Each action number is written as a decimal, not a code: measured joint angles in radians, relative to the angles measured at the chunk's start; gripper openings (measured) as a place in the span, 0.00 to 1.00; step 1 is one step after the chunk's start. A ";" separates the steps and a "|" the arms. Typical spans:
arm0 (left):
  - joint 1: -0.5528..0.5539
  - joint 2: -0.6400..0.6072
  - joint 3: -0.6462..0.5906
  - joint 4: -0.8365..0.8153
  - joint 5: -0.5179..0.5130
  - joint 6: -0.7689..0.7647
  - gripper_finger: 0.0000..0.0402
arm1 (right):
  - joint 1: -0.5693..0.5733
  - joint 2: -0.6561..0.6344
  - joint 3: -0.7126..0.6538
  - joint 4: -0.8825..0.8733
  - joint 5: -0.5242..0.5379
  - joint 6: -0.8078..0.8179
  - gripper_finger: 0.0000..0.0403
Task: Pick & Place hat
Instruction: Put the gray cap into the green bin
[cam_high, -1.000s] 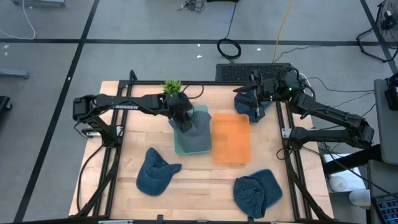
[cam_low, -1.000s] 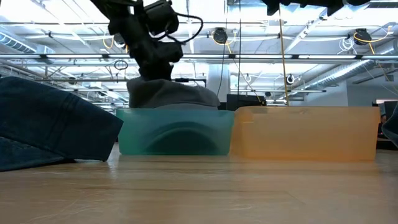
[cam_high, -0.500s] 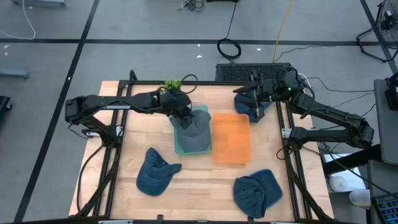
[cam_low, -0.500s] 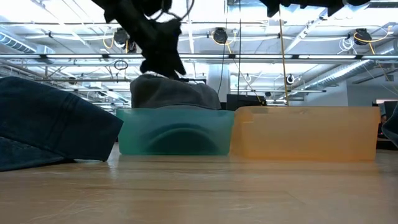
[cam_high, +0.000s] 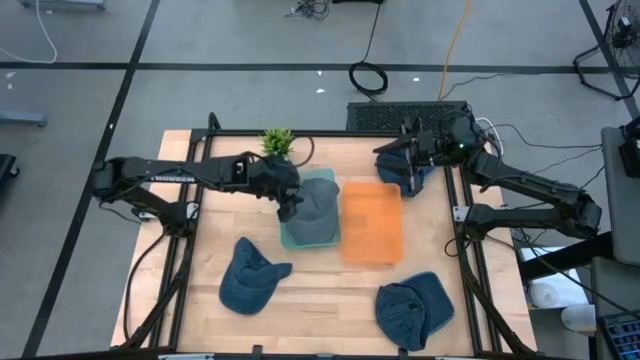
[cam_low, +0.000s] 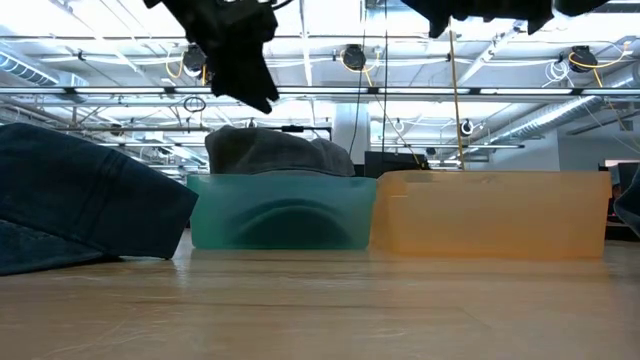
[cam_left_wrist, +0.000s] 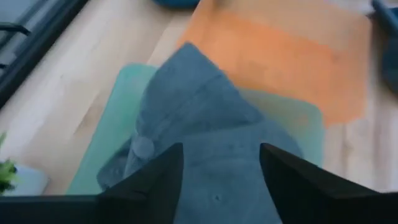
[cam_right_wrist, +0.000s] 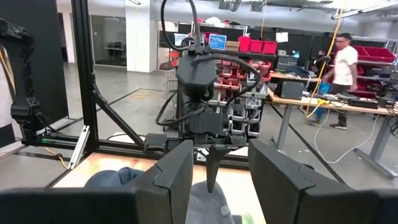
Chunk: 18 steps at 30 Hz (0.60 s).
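- The grey hat (cam_high: 315, 208) lies in the green bin (cam_high: 289, 238), its crown heaped above the rim as the low view shows; it looks already placed, which would explain why nothing is touching it.
- The left end effector (cam_high: 290, 203) hangs just above the bin's left side with its fingers (cam_left_wrist: 150, 186) parted and empty; the left wrist view looks between them down at an angle onto the hat, so the spread reads as a release rather than a grip.
- The orange bin (cam_high: 371, 222) sits touching the green one and holds nothing visible, probably the slot for a different hat.
- The right end effector (cam_high: 412, 158) is raised at the bench's far right corner, directly over a blue hat (cam_high: 397, 170). Its fingers stand partly apart; I cannot tell whether any cloth is between them.
- Two more blue hats lie loose on the bench (cam_high: 200, 290), one front left (cam_high: 248, 276) and one front right (cam_high: 413, 308), well apart from both bins, apparently waiting their turn.
- A small plant (cam_high: 277, 141) stands behind the green bin, partly under the left arm.
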 joint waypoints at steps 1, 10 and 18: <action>-0.005 0.009 0.000 0.013 -0.015 0.006 0.50 | 0.000 0.000 -0.009 0.004 0.000 0.000 0.35; -0.001 0.156 0.000 0.054 -0.068 0.013 0.20 | 0.000 0.000 -0.092 0.067 -0.004 0.011 0.35; 0.027 0.297 0.001 0.093 -0.070 0.011 0.03 | 0.000 0.000 -0.127 0.095 -0.005 0.012 0.35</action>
